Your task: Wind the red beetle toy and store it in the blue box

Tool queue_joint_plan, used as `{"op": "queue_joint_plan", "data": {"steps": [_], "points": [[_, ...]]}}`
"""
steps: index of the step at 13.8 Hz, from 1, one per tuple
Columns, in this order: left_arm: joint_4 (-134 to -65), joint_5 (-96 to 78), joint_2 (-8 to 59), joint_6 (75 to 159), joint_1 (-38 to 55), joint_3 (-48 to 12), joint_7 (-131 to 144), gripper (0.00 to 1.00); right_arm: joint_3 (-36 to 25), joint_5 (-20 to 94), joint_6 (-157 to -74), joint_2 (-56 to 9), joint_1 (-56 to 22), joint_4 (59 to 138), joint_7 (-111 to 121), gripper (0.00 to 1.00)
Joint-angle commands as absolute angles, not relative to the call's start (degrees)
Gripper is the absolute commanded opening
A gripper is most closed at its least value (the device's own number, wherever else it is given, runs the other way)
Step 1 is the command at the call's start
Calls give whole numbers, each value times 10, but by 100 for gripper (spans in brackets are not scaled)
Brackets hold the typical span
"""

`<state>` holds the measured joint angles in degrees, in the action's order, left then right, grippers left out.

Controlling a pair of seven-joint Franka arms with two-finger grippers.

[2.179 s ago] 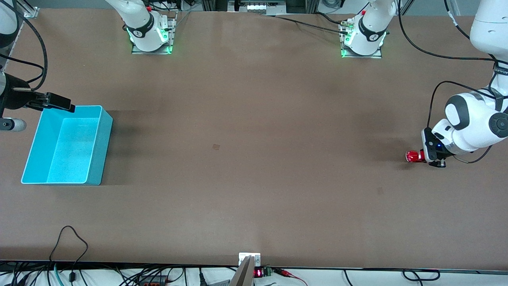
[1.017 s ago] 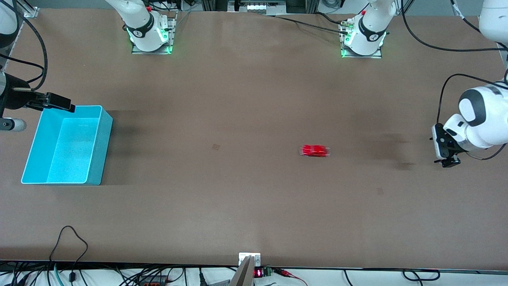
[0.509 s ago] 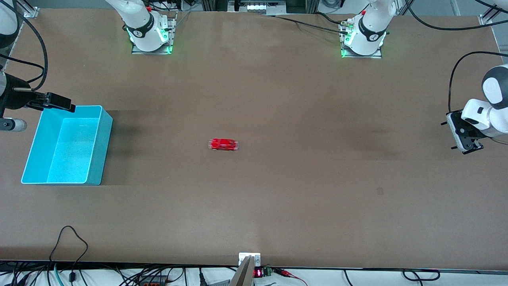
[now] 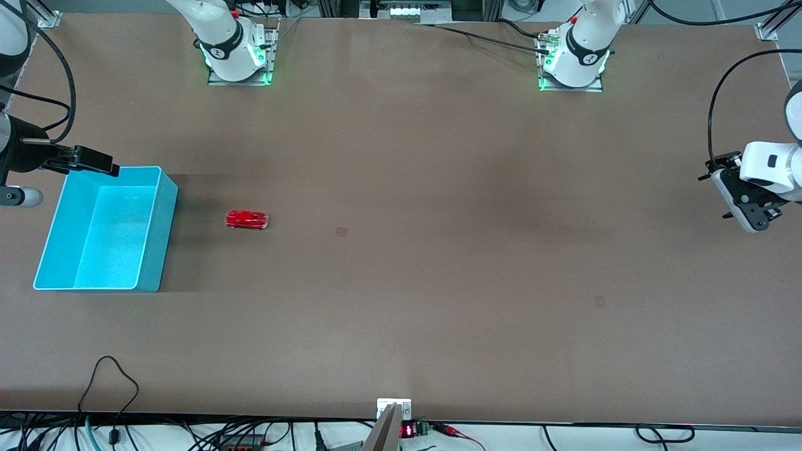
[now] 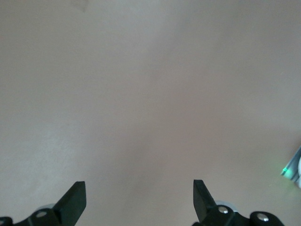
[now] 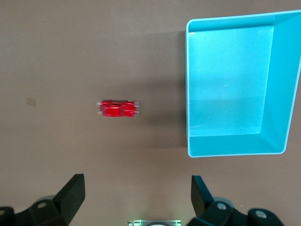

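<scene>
A: Since the pick-up turns on where the car sits, start at the camera's edge of the table (image 4: 438, 300) and work back.

B: Closest in is the blue box (image 4: 164, 228), set down at the right arm's end with its long sides running from near to far. It looks empty. A bit farther back is the red car (image 4: 246, 219), on the bare table beside the box, toward the left arm's end. There is a gap between them; they do not touch.

A: Which way does the car lie?

B: Lengthwise along the table, from one arm's end toward the other, so one bumper faces the box's long wall. Its outline is smeared, so I'd guess it is rolling.

A: And the grippers?

B: The right gripper (image 4: 94, 161) hangs over the box's farther rim. In the right wrist view its fingers (image 6: 75, 190) are spread wide with nothing between them, and both the car and the box lie below it. The left gripper (image 4: 745, 207) is up over the left arm's end of the table, well apart from the car, also spread wide and empty; that arm is still moving.

A: So the right arm is the nearer one.

B: By a long way, I'd say. It should shift toward the left arm's end and close across the car's narrow width.
</scene>
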<state>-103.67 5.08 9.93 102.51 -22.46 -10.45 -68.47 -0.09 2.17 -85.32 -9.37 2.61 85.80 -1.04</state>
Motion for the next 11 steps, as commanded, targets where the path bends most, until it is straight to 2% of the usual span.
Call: {"op": "queue_joint_plan", "data": {"steps": [1,8,11], "points": [[-983,54,103,965,-228,-127,-615,100,0,24,-850,-86,29,864,-5,100],[-910,52,103,880,-226,-172,-476,100,1,34,-850,-86,26,865,-4,100],[-877,52,105,850,-226,-198,-376,100,3,34,-853,-83,26,895,14,100]]}}
